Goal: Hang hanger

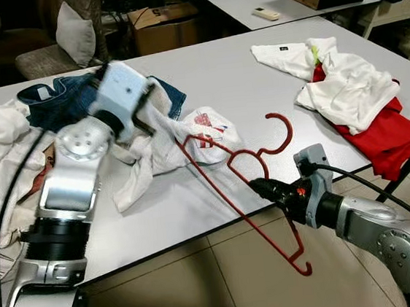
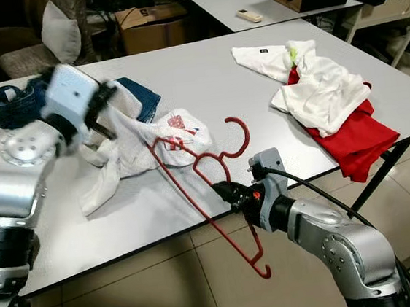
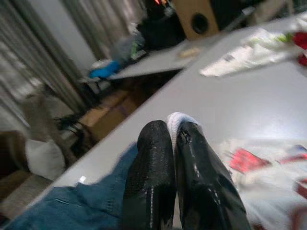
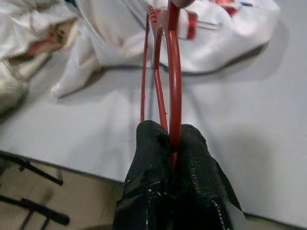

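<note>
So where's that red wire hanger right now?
The red wire hanger hangs partly over the white table's near edge, pinched in the robot's right hand, one end in front of the white printed T-shirt held by the left hand.

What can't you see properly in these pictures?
- Left eye view: the left gripper is motion-blurred, so its hold on the white shirt is unclear.
- Left wrist view: the background is blurred; the fingers block the nearby table.
</note>
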You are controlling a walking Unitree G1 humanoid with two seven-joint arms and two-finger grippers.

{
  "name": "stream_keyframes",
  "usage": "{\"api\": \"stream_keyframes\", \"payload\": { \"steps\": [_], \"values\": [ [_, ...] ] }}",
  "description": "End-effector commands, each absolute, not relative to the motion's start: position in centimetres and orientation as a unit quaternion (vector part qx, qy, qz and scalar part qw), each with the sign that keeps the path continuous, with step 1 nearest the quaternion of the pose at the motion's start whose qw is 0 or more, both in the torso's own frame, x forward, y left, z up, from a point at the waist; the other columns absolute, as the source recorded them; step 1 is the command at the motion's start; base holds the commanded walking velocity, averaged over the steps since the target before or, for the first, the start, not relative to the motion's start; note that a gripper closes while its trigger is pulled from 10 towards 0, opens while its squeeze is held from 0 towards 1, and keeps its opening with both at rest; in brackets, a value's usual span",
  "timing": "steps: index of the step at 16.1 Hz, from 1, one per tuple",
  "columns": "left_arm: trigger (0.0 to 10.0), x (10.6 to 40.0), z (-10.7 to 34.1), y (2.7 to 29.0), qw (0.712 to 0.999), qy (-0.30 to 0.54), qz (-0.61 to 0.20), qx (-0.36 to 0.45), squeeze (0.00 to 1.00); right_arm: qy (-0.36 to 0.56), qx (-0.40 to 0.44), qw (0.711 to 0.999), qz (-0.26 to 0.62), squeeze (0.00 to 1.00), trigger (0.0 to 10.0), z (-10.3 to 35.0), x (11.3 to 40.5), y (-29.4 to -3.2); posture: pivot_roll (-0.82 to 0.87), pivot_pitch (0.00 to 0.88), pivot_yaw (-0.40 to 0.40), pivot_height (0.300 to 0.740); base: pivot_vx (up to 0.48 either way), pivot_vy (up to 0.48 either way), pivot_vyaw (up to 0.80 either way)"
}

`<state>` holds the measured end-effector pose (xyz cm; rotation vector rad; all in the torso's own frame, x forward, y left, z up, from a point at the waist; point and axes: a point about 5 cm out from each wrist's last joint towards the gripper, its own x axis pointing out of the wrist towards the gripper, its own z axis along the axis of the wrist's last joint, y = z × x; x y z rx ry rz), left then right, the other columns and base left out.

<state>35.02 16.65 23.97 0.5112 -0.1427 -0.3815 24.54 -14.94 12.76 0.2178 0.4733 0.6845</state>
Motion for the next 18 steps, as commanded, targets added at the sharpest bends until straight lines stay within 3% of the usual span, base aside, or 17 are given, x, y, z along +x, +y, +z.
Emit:
{"api": "stream_keyframes", "payload": {
  "steps": [1,3,5,7,10,11,12,13,14,15,16,18],
  "values": [
    [0.0,34.8,26.4,16.9,0.946,-0.126,-0.168,0.246,0.0,0.235,0.085,0.914,0.318,0.0,10.0,12.9,24.7,-15.4,-0.11,0.0,-0.026,0.74,0.0,0.0,0.0],
    [0.0,34.4,28.0,17.2,0.95,-0.167,-0.148,0.219,0.0,0.193,0.064,0.941,0.272,0.0,10.0,14.0,26.4,-16.5,-0.11,0.0,-0.036,0.74,0.0,0.0,0.0],
    [0.0,33.7,27.3,17.7,0.957,-0.162,-0.146,0.193,0.0,0.089,0.08,0.963,0.242,0.0,10.0,17.7,28.4,-17.4,-0.11,0.0,-0.045,0.74,0.0,0.0,0.0],
    [0.0,32.9,24.6,18.6,0.962,-0.135,-0.13,0.2,0.0,0.057,0.095,0.961,0.253,0.0,10.0,19.1,28.4,-17.4,-0.12,0.0,-0.051,0.74,0.0,0.0,0.0],
    [0.0,29.3,16.2,18.9,0.974,-0.041,-0.145,0.167,0.0,0.138,0.104,0.946,0.273,0.0,10.0,15.7,26.6,-16.9,-0.12,0.0,-0.055,0.74,0.0,0.0,0.0],
    [0.7,28.3,13.9,18.7,0.971,0.006,-0.165,0.175,0.0,0.163,0.106,0.944,0.268,0.0,10.0,14.5,26.1,-16.9,-0.13,0.0,-0.055,0.74,0.0,0.0,0.0],
    [2.5,28.0,13.0,18.7,0.968,0.034,-0.174,0.176,0.0,0.174,0.109,0.942,0.267,0.0,10.0,14.1,25.9,-16.9,-0.13,0.0,-0.056,0.74,0.0,0.0,0.0],
    [10.0,27.6,12.0,18.5,0.957,0.079,-0.202,0.191,0.0,0.189,0.108,0.94,0.263,0.0,10.0,13.4,25.6,-17.0,-0.14,0.0,-0.053,0.74,0.0,0.0,0.0],
    [10.0,27.5,11.9,18.1,0.943,0.105,-0.244,0.202,0.0,0.202,0.101,0.939,0.261,0.0,10.0,12.9,25.3,-17.1,-0.15,0.0,-0.044,0.74,0.0,0.0,0.0],
    [10.0,27.6,12.3,18.1,0.94,0.1,-0.257,0.201,0.72,0.203,0.101,0.939,0.259,0.0,10.0,12.9,25.2,-17.3,-0.15,0.0,-0.04,0.74,0.0,0.0,0.0],
    [10.0,27.7,12.7,18.0,0.938,0.095,-0.267,0.2,1.0,0.204,0.103,0.939,0.257,0.0,10.0,12.9,25.2,-17.4,-0.15,0.0,-0.04,0.74,0.0,0.0,0.0],
    [10.0,27.7,14.8,17.7,0.919,0.074,-0.335,0.193,1.0,0.211,0.09,0.942,0.245,0.0,10.0,12.6,24.9,-18.0,-0.16,0.0,-0.022,0.74,0.0,0.0,0.0]
  ]
}}
